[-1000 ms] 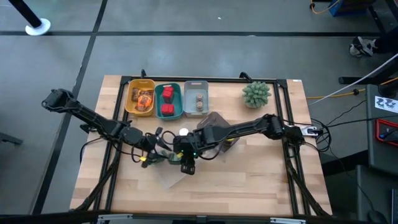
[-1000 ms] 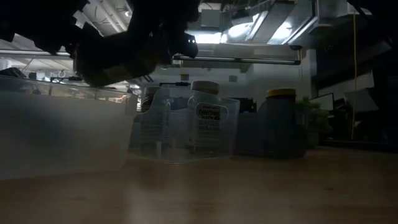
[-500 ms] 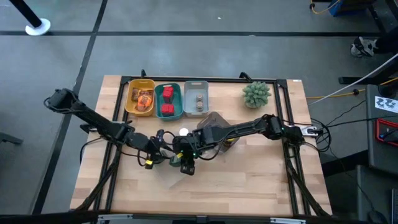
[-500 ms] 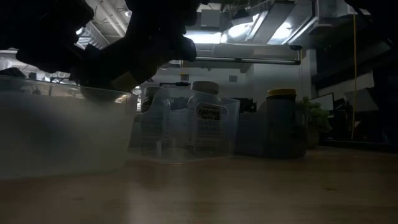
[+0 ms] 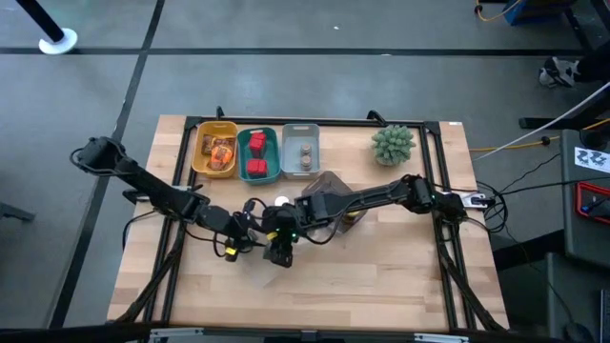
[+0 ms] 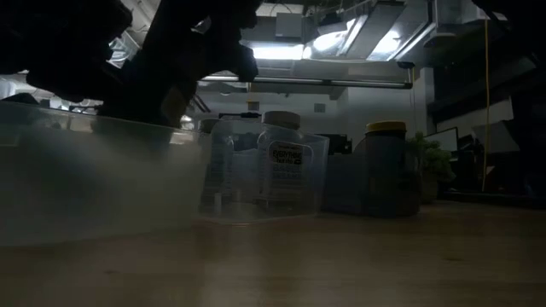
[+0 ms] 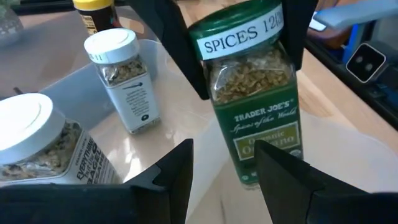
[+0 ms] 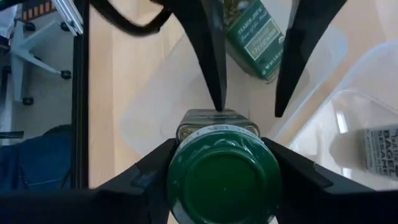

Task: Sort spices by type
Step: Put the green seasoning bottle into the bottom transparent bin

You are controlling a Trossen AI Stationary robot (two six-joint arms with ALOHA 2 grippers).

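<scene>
Left wrist view shows a clear jar (image 7: 256, 99) with green label and green lid, full of dried herb, upright above a clear tray (image 5: 255, 259) on the bench (image 5: 381, 276), pinched by the right hand (image 5: 277, 252), while the left hand (image 7: 221, 165) stays spread before it.

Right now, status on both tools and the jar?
Right tool shut on oregano jar, over a clear tray. Left tool open, fingers short of the jar's base. Second oregano jar lying in tray; path looks clear.
</scene>
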